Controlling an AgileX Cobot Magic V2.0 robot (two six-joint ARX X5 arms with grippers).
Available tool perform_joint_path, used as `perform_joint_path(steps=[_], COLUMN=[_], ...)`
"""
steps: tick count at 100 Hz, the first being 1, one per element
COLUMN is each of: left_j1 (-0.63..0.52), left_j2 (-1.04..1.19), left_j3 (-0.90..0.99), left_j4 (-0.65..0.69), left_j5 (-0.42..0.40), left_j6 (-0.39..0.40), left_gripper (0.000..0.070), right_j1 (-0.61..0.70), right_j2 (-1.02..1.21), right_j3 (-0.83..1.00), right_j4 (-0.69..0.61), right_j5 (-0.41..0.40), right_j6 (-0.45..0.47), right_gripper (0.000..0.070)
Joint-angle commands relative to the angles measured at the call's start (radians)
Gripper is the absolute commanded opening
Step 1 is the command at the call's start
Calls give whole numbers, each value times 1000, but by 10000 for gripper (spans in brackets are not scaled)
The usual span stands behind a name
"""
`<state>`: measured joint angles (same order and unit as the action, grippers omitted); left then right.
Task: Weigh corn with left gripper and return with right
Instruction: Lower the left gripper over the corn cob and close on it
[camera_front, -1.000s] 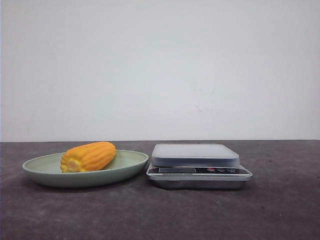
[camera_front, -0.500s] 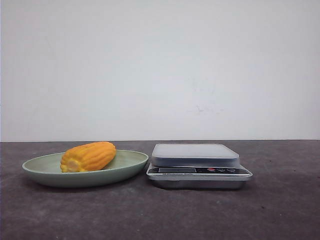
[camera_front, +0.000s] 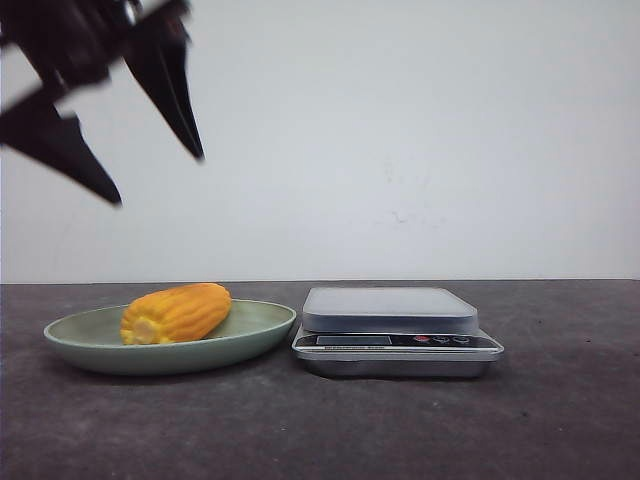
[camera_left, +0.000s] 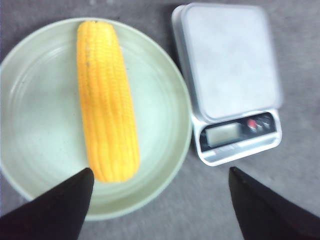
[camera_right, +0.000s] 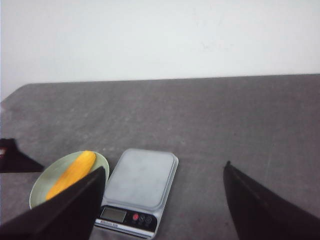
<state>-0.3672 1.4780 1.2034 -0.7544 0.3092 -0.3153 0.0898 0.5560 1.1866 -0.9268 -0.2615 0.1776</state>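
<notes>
Orange-yellow corn (camera_front: 176, 313), ribbed in kernel rows, paler cut end toward the camera; lay lengthwise on pale green plate (camera_front: 70, 340), clear of the rim. Seen also from the left wrist (camera_left: 106, 102) and, smaller, from the right wrist (camera_right: 71, 174).

Silver kitchen scale (camera_front: 398, 340), set just beside the plate on its right, rims nearly meeting; flat weighing platform bare. Dark display strip along the front edge, one red button and two dark ones beside it; no figures, brand or lettering legible in any view.

Dark grey speckled tabletop (camera_front: 560, 420); plain white wall behind.

Left gripper (camera_front: 155, 180), black, blurred, hung high above the plate at upper left, fingers spread wide, nothing between them, well apart from the corn.

Right gripper (camera_right: 162, 182), fingers likewise spread apart and empty, well back from plate and scale.
</notes>
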Motion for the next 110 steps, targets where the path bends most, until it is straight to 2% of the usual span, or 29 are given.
perform_joint_path(steps=[1,11,27,45,60,68,71,76,82,97,110], left_j1=[-8,-11,-15,-15,-15,-14,-15,-15,-15,-15,-15], left_j2=[56,128,218,284,317,325,327,327,327,327,325], left_j3=[15,15,15,15,15,15,15,15,15,15,16], left_j4=[16,32,68,90,91,93,95,96,93,93,93], left_j5=[-3,-9,-77,-87,-104,-104,-104,-103,-98,-96,-24], left_j6=[-14,-14,-9,-9,-10,-10,-10,-6,13,20,24], left_gripper=[498,498,498,490,387,379,353,225,0,10,10], right_j1=[0,0,0,0,0,-1,-1,-1,-1,-1,-1], right_j2=[6,6,6,6,6,6,5,5,5,5,5], right_j3=[14,14,14,14,14,14,14,14,14,14,14], right_j4=[-8,-31,-36,-47,-54,-57,-58,-62,-64,-66,-70], right_j5=[1,5,8,8,8,8,8,8,8,8,8], right_j6=[-26,-36,-37,-40,-60,-61,-61,-61,-62,-62,-62], right_gripper=[457,457,457,457,457,457,457,457,457,457,457])
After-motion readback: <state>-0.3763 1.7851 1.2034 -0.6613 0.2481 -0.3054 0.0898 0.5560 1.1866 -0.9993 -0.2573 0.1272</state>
